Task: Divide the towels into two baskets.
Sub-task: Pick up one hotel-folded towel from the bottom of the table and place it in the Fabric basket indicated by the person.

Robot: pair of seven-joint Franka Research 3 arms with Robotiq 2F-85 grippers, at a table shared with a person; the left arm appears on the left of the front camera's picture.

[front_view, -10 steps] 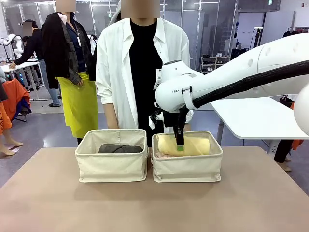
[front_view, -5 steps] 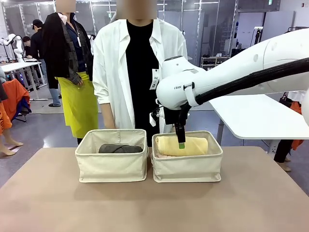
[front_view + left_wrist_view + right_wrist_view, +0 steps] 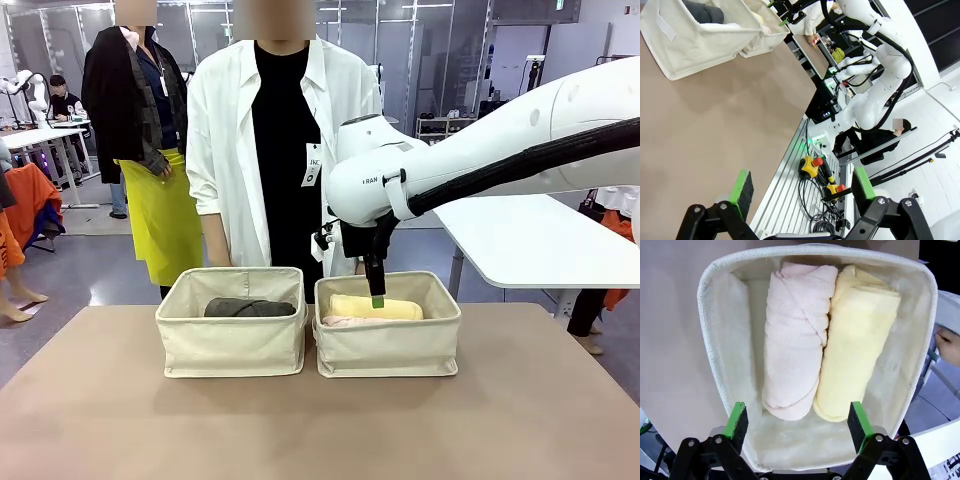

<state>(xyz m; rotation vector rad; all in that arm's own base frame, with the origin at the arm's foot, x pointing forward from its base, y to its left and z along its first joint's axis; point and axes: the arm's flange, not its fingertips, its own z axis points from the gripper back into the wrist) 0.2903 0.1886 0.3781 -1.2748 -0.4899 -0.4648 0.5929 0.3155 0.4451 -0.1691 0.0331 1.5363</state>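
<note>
The right gripper (image 3: 377, 297) hangs just above the right basket (image 3: 388, 348) with its jaws spread wide and nothing between them; the right wrist view looks straight down past the green pads (image 3: 738, 421) into that basket, where the pale pink towel (image 3: 795, 337) and the pale yellow towel (image 3: 856, 340) lie side by side, touching along their length. In the front view the yellow roll sits on the far side of this basket and a sliver of pink shows nearer, along the front wall. The left basket (image 3: 231, 345), just beside the right one, holds the dark grey towel (image 3: 249, 308); whether a white towel lies under or behind it I cannot tell. The left gripper (image 3: 801, 187) is also spread and empty, held off the near edge of the table (image 3: 700, 125), well away from both baskets. No towel lies loose on the tabletop, so the sorting looks finished or very nearly so, with at most the arm's retreat left. A person (image 3: 275, 150) stands at the far side.
</note>
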